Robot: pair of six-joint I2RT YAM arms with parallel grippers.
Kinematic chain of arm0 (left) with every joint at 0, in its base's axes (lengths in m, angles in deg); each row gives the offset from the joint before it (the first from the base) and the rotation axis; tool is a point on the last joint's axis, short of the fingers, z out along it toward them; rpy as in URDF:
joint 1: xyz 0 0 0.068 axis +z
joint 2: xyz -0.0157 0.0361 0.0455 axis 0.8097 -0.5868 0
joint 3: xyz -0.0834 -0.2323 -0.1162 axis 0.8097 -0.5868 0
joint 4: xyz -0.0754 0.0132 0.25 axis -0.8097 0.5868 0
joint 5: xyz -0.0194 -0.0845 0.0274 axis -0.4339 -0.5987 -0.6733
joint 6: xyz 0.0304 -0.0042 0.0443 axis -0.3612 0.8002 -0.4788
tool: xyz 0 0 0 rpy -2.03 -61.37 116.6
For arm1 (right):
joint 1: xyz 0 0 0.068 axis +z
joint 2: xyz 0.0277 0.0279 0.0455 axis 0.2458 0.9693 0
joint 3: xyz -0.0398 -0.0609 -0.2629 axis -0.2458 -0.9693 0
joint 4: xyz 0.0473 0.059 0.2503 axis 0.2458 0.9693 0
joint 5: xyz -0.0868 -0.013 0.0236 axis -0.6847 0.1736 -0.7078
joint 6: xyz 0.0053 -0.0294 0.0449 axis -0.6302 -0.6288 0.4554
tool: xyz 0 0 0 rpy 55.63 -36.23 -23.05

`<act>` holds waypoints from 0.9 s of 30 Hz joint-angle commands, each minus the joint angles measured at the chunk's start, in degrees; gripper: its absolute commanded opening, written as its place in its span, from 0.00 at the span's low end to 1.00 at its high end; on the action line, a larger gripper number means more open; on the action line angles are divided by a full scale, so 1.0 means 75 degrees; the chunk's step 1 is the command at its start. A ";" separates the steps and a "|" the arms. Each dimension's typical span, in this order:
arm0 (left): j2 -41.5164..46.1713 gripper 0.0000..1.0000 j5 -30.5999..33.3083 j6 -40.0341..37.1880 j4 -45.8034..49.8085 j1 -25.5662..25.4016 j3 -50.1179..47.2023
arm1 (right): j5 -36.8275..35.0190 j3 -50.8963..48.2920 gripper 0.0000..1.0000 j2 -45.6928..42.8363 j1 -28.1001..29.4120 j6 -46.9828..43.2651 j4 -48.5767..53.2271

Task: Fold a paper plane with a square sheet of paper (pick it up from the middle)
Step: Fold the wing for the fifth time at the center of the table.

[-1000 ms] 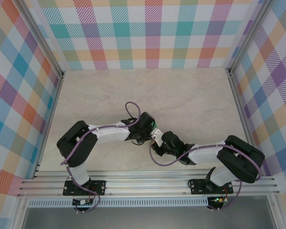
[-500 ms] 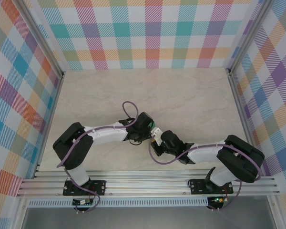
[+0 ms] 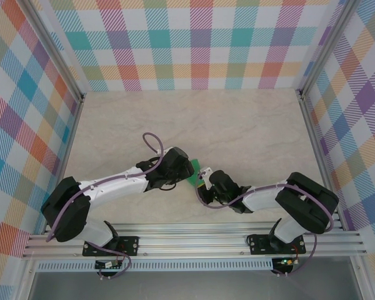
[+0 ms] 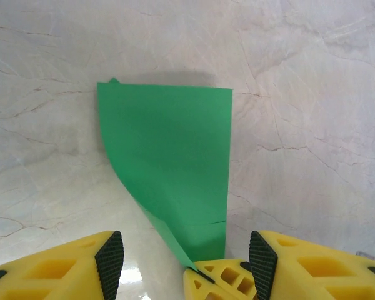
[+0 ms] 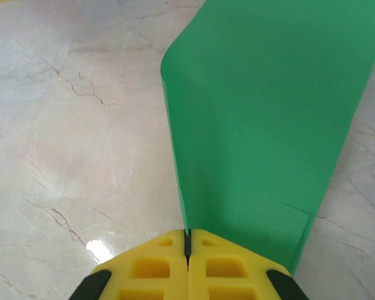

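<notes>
From above, the two arms meet near the front middle of the table (image 3: 250, 125). A small bit of the green paper (image 3: 192, 166) peeks out between them. The left gripper (image 3: 185, 174) sits just on its left side and the right gripper (image 3: 204, 180) is just beside it on the right, so both are very close. In the left wrist view, the left gripper (image 4: 184, 255) is open about halfway and holds nothing. Its two black pads (image 4: 109, 256) stand on either side of the paper's near end without touching it. The green paper (image 4: 175, 150) lies straight ahead on the table (image 4: 312, 94), with its long way pointing away from the fingers. It is folded, taller than it is wide, with a straight right edge, a flat far edge and a left edge that curves in to a narrow near end. The right gripper (image 4: 215, 278) pokes in at the bottom and pinches that narrow end. In the right wrist view, the right gripper (image 5: 187, 242) is shut tight on the near edge of the green paper (image 5: 269, 119). The paper stretches away and to the right, smooth and bright, rounded over on its left side, with a faint crease near the fingers. I think the left gripper has to come down to meet the paper.
</notes>
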 commanded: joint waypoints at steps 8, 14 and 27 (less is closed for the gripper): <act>0.0026 0.57 -0.0009 0.0095 -0.0481 0.0008 -0.0235 | 0.0638 -0.0449 0.00 -0.0562 -0.0782 0.1741 -0.0013; -0.0237 0.56 -0.0263 0.0052 -0.0693 0.0002 -0.0159 | 0.1063 -0.0527 0.00 -0.0894 -0.1333 0.2196 0.0081; -0.1244 0.44 -0.1104 -0.0236 -0.1195 0.0003 0.0503 | 0.1731 -0.0404 0.00 -0.0546 -0.2292 0.3097 0.0555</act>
